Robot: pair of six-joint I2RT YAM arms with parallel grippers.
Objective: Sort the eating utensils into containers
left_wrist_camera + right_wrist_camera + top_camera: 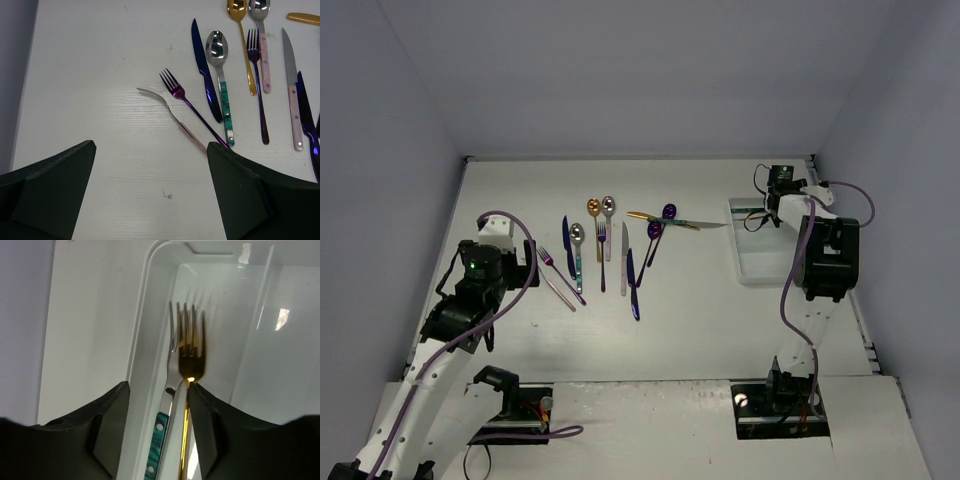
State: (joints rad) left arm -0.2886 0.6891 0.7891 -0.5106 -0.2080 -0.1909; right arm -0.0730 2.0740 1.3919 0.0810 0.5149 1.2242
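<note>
Several eating utensils (610, 245) lie in a loose row on the table's middle. In the left wrist view a purple fork (176, 91) and a silver fork with a pink handle (165, 107) lie closest, side by side just ahead of my left gripper (151, 145), which hangs open over bare table. My right gripper (157, 390) is over the far end of the white tray (142, 315). Its jaws stand apart around the handle of a teal-handled silver fork (172, 355). A gold fork (192, 357) lies beside it, against the right finger. Both forks rest in the tray's far compartment.
A dark blue knife (204, 70), a teal-handled spoon (217, 47), a gold spoon (239, 10) and more knives lie to the right of the two near forks. The tray (760, 265) sits at the table's right, near the wall. Grey walls enclose the table.
</note>
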